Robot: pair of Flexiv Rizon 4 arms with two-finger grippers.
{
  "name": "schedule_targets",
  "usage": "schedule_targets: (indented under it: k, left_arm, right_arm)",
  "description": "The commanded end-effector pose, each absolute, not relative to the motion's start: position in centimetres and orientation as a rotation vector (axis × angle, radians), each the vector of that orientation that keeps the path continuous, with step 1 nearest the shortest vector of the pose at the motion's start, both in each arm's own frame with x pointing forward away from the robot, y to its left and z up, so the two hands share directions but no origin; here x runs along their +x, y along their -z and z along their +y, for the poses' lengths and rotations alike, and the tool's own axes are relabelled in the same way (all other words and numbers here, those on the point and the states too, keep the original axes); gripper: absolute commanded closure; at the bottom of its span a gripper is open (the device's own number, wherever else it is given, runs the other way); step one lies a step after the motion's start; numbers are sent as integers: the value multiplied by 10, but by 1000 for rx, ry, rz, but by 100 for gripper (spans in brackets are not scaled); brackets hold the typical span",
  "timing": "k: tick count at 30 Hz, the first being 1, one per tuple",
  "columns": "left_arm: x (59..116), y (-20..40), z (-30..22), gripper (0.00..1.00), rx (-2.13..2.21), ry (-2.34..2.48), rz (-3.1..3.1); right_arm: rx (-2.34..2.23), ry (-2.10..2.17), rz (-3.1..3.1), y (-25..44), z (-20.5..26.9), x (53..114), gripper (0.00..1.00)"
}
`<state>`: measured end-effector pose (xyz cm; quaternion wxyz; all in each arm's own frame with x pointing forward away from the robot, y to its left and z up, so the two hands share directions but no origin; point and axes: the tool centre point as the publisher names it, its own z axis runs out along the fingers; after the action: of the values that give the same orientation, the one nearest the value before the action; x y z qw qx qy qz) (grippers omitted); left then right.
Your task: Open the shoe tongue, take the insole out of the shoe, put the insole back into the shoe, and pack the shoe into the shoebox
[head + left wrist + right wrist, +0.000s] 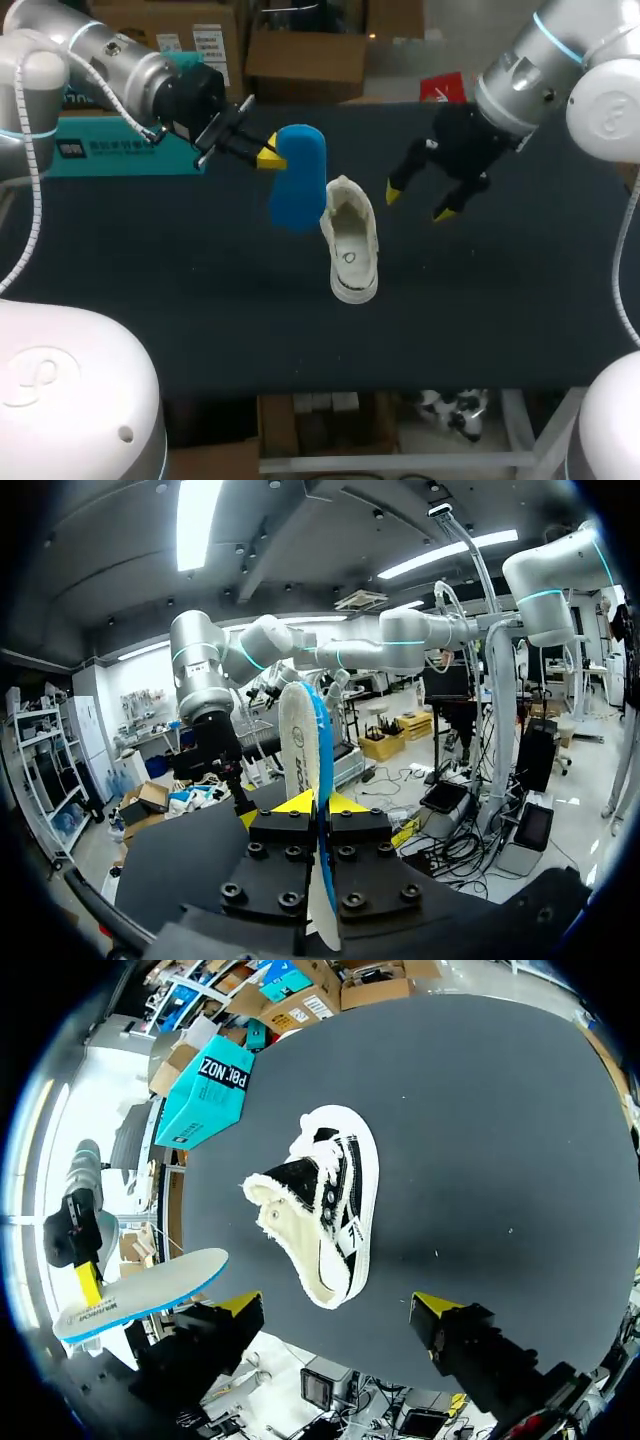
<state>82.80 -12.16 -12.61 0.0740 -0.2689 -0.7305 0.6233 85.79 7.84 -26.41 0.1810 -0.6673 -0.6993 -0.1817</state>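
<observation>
1. Nearest: front strip of table, dark mat.
2. Next back, mid-table: shoe, mouth up toward head camera, pale lining exposed. No insole seen inside. Orientation suits access from above, mouth facing both grippers.
3. Just right of shoe: right gripper, fingers spread wide with nothing between them. Hovers above mat, apart from shoe. In its own wrist view, shoe just ahead of the fingertips. Judged as placed to steady the shoe for reinsertion; a guess only.
4. Just left of shoe, lifted off mat: insole, blue underside toward head camera. Clamped between both fingers of left gripper, pinched narrow across the thin sheet. Seen edge-on in left wrist view, running out past the tips. Held high and apart from shoe, probably to keep it free for aiming at the mouth.
5. Farthest: shoebox, teal, at far left edge of table behind left arm, well apart from shoe. Lid state: cannot tell.
6. Stage, judged: removal done, reinsertion pending, packing not begun.
7. Risk: shoe unheld, so liable to slide when pushed by incoming insole.
</observation>
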Motion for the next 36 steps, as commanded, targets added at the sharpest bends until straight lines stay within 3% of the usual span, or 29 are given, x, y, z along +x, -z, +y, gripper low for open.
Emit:
schedule_targets:
  k: [1, 7, 22, 36]
  left_arm:
    - [817, 133, -137, 100, -783, -1944, -2246]
    - [815, 140, -145, 100, -786, -1959, -2242]
    - [806, 143, -155, 100, -885, -2012, -2122]
    - [788, 158, -185, 100, -976, -2033, -2224]
  right_arm:
    - [-1924, 412, -1797, 262, 82, 858, 0]
    - [-1878, 438, -1271, 260, 86, 841, 0]
    - [-1848, 424, -1301, 254, 94, 833, 0]
    - [-1842, 306, -695, 253, 114, 822, 0]
